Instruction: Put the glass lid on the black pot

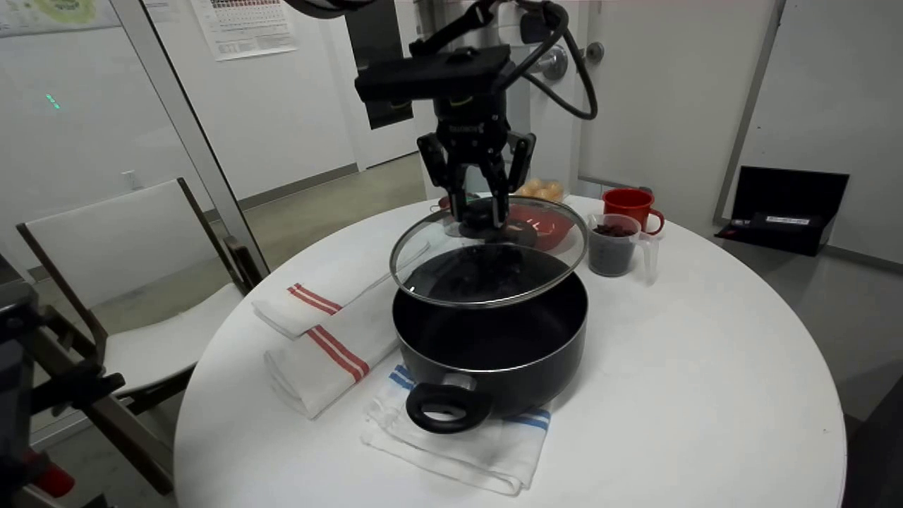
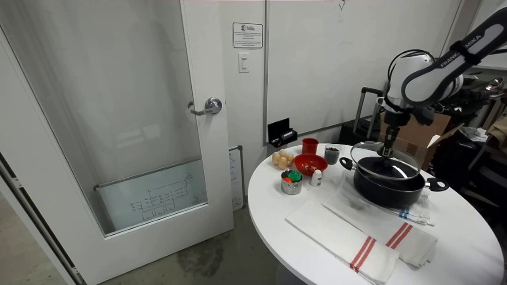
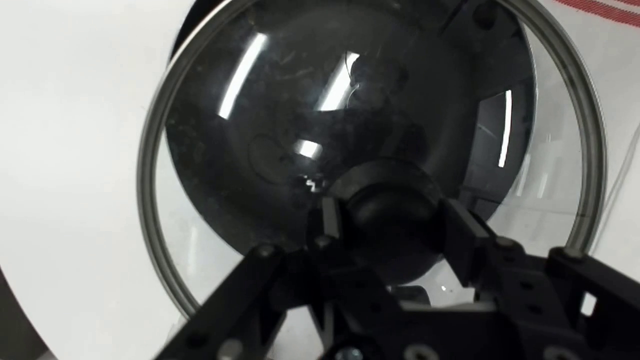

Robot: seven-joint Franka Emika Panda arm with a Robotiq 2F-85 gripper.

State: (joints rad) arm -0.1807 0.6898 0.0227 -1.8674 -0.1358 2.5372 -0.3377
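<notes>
The glass lid (image 1: pixel 487 268) hangs above the black pot (image 1: pixel 522 386), unseated: a clear, evidently stiff disc bound by a metal rim (image 3: pixel 146 180), near the pot's mouth and, by the wrist view, apparently off-centre, since white surface shows through its lower part there. The Robotiq gripper (image 1: pixel 480 212) is closed about the black knob (image 3: pixel 392 215), from which the whole lid is carried. The lid is judged fairly light, smooth enough to slip if taken by the glass, and likely to chip if knocked; the knob is the proper hold, though so central a grip may let the disc tip when its edge meets the pot. Beneath the pot, whose loop handle (image 1: pixel 469 407) projects, lies a folded blue-striped towel (image 1: pixel 465 451); red-striped towels (image 2: pixel 342 240) lie near it on the round white table (image 1: pixel 705 367). Farther across stand a clear handled cup (image 1: pixel 612 254) of dark contents, a red mug (image 1: pixel 625 203) and a red bowl (image 2: pixel 307 160). The room beyond includes a glazed door (image 2: pixel 130 99), a wall-mounted whiteboard (image 2: pixel 336 63) and a pale chair (image 1: pixel 130 240).
</notes>
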